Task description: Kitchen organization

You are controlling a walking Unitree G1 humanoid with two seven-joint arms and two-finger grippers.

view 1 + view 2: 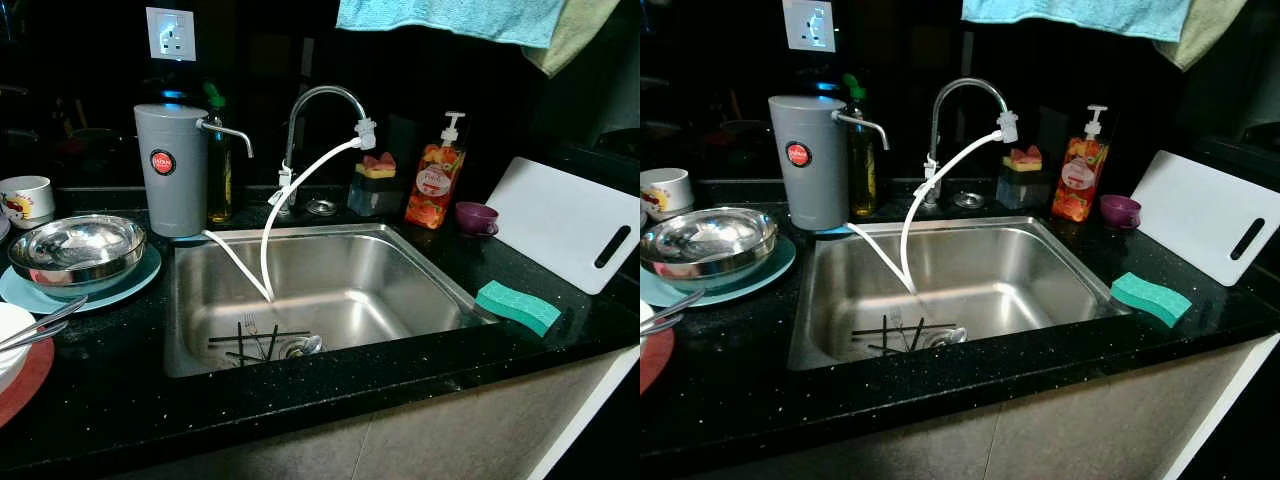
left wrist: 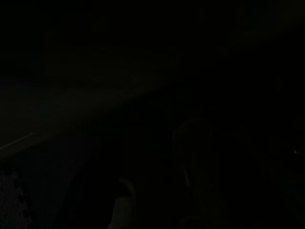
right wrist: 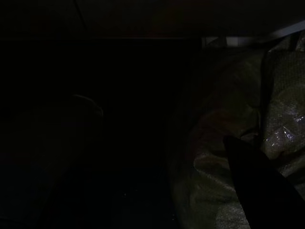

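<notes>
Dim kitchen: black speckled countertop, dark wall with white socket, pale cabinet front.

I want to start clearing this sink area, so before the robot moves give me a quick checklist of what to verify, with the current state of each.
1. Sink reachable, straight ahead: ok.
2. Cutlery in the sink: a fork and a spoon lie by the drain with some dark sticks: ok, but crowded.
3. White hose hangs from the tap into the basin, over the cutlery: not ok, may snag.
4. Steel bowl sits steady on a blue plate: ok.
5. Sponge lies near the counter's front edge: not ok, could be knocked off.
6. Pincers ready: wrist views too dark: cannot tell.
</notes>
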